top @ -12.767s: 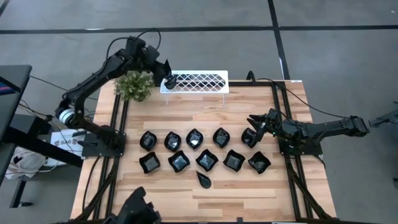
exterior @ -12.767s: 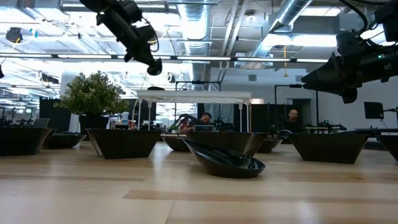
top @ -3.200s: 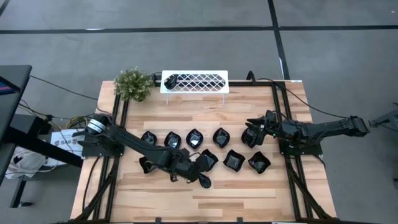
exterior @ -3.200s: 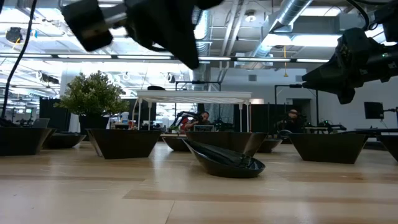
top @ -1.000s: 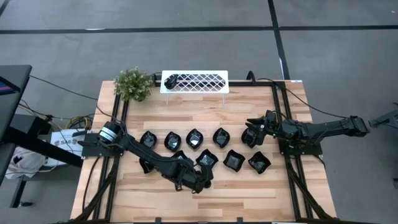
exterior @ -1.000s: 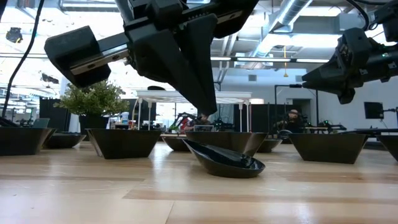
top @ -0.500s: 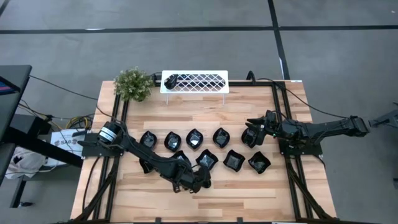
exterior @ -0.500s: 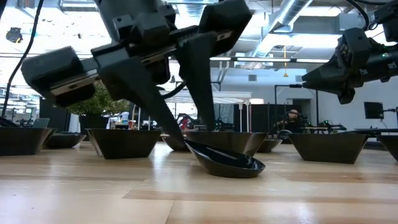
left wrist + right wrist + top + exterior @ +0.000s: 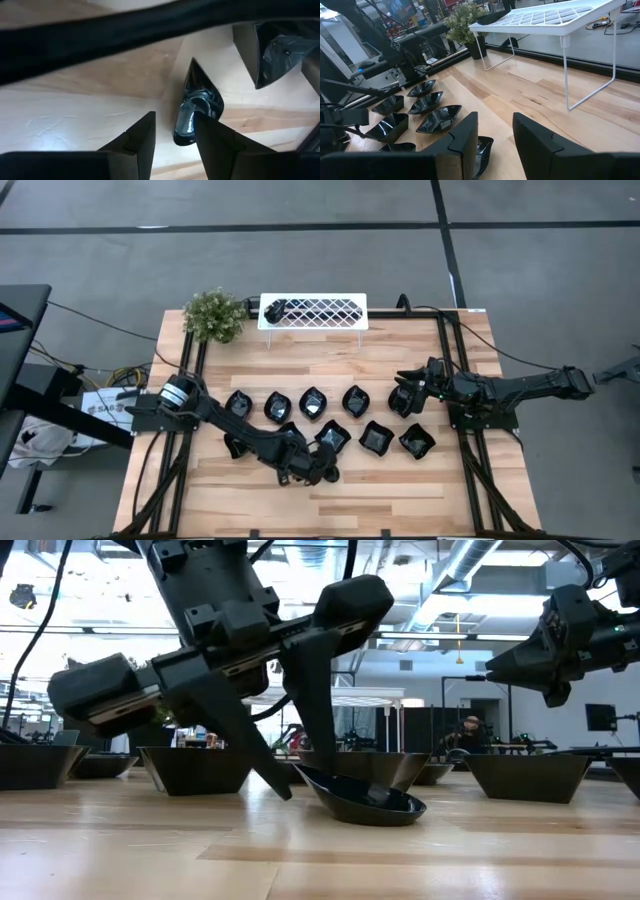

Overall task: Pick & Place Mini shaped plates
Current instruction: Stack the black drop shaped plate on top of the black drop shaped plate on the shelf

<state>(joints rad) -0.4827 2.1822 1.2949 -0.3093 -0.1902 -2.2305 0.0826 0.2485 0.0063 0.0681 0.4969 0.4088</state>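
Black mini shaped plates stand in two rows on the wooden table [image 9: 400,500], among them a leaf bowl [image 9: 313,402] and a wavy square [image 9: 376,437]. A slim teardrop plate [image 9: 370,802] lies alone nearer the front edge, resting on its underside. My left gripper [image 9: 305,785] is open and points steeply down over that plate's wide end [image 9: 182,136]. One finger [image 9: 312,710] reaches over the bowl. The other [image 9: 255,755] stands outside the wall, by the table. My right gripper [image 9: 492,130] hangs open above the right end of the rows. One more plate [image 9: 275,309] sits on the white rack [image 9: 312,311]. My left gripper comes from above, slanting, with its fingers on either side of the teardrop plate's wall at the wide end [image 9: 181,131], one over the inside and one outside. I cannot tell whether either finger touches it. The plate lies flat on the table.
The white lattice rack stands on thin legs at the far edge, with a small green potted plant [image 9: 214,316] to its left. Black frame rails [image 9: 190,380] run along both sides of the table. Bare wood lies in front of the teardrop plate.
My left gripper has come down toward the teardrop plate and opened from shut, so its fingers now stand on either side of the plate's wide end. The plate has stayed where it was.
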